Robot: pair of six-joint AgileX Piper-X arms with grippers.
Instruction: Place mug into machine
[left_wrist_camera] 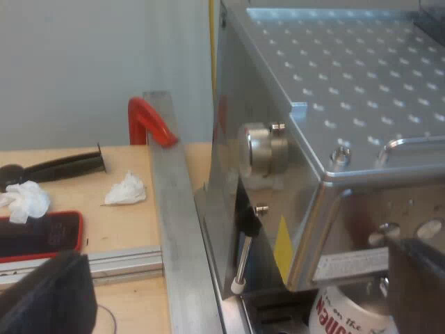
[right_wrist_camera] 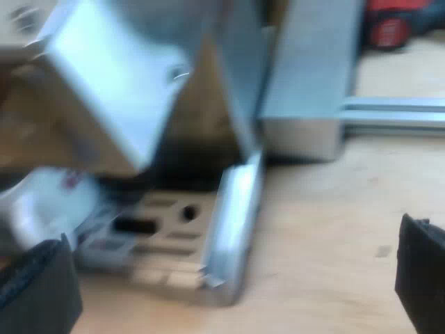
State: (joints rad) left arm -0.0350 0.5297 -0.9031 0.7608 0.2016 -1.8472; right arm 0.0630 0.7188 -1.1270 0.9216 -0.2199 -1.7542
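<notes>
The espresso machine (left_wrist_camera: 348, 90) has a dimpled metal top, with a round knob (left_wrist_camera: 263, 147) and a thin steam wand (left_wrist_camera: 243, 261) on its side. A white mug (left_wrist_camera: 348, 313) with red lettering sits low under the machine's front overhang, close to one of my left fingers (left_wrist_camera: 417, 278). My left gripper (left_wrist_camera: 229, 299) is open, its fingers far apart and nothing clamped. In the right wrist view the mug (right_wrist_camera: 45, 202) is blurred, beside the slotted drip tray (right_wrist_camera: 174, 243) beneath the machine's body (right_wrist_camera: 118, 83). My right gripper (right_wrist_camera: 229, 285) hangs open over the wooden table beside the tray.
An aluminium rail (left_wrist_camera: 174, 229) runs along the machine's side, with a red clamp (left_wrist_camera: 149, 118) at its far end. Black-handled pliers (left_wrist_camera: 62, 165), crumpled tissues (left_wrist_camera: 126, 189) and a red-edged black case (left_wrist_camera: 42, 235) lie on the wooden table (right_wrist_camera: 327, 229). A low metal edge lies by the tray.
</notes>
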